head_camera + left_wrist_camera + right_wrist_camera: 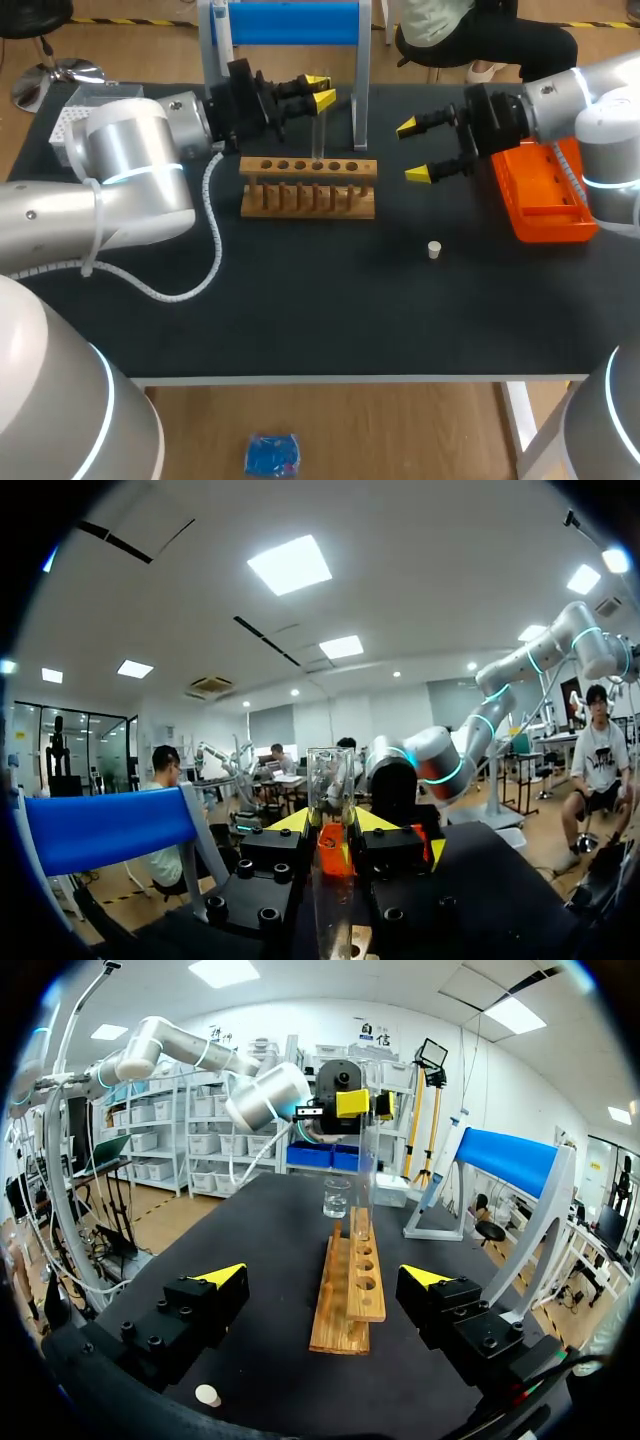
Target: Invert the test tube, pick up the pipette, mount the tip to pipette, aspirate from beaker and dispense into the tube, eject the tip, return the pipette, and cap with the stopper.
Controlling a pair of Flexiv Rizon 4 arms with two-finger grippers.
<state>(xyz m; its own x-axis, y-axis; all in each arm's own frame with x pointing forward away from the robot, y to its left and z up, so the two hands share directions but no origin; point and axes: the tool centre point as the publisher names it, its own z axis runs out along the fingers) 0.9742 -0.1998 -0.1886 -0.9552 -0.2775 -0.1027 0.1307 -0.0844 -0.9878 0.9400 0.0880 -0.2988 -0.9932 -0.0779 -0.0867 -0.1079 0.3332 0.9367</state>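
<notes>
Left pincer (320, 90) clamped, right pincer (413, 151) wide apart.

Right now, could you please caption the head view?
The left gripper holds a test tube over the wooden rack; the right gripper is open beside the orange box.

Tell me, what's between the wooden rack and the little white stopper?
Nothing. The head view shows only bare black table between the rack and the stopper.
</notes>
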